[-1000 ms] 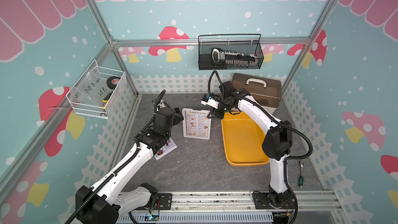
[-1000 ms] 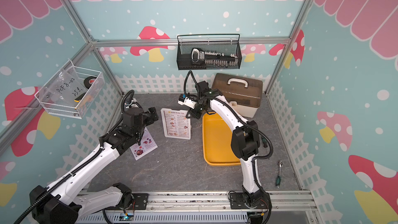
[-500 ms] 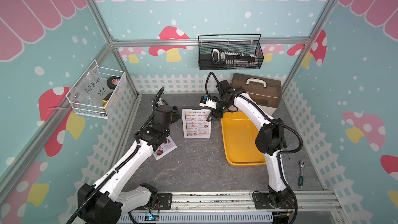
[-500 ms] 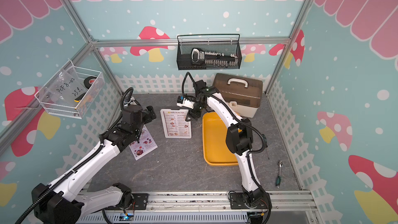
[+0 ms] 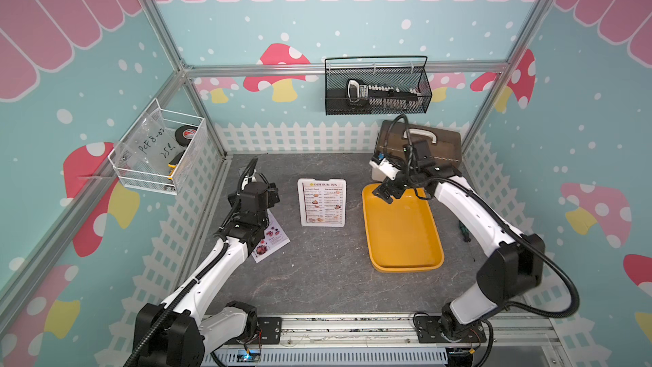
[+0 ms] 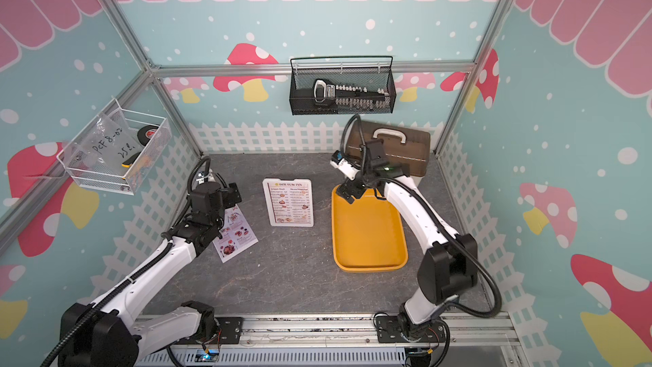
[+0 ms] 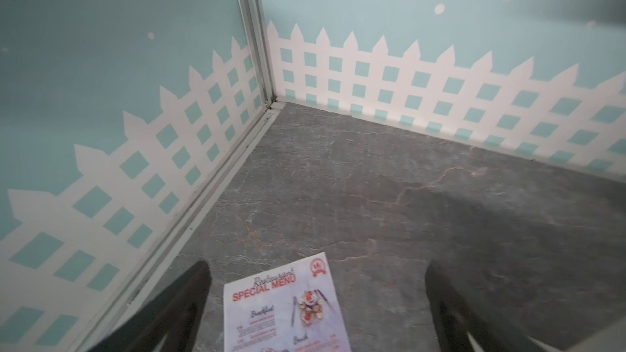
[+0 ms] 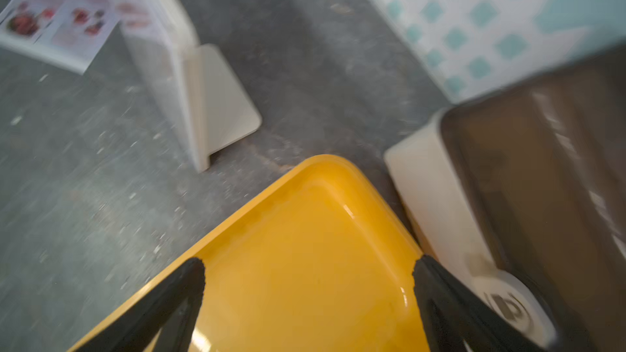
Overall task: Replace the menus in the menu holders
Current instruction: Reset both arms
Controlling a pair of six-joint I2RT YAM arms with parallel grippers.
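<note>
Both top views are bright, evenly lit from overhead and sharp throughout, with only faint, soft shadows on the counter (image 5: 317,284) and wide-angle splay of the frame posts toward the edges. The right wrist view is smeared with blur, so the tray (image 8: 305,248), holder (image 8: 176,96) and box (image 8: 542,164) all look soft, and small white glints sit on the tray's glossy rim. The left wrist view is dimmer, with a broad soft shadow across the counter, slightly soft print on the menu (image 7: 288,306) and the dark fingers (image 7: 176,316) out of focus.
</note>
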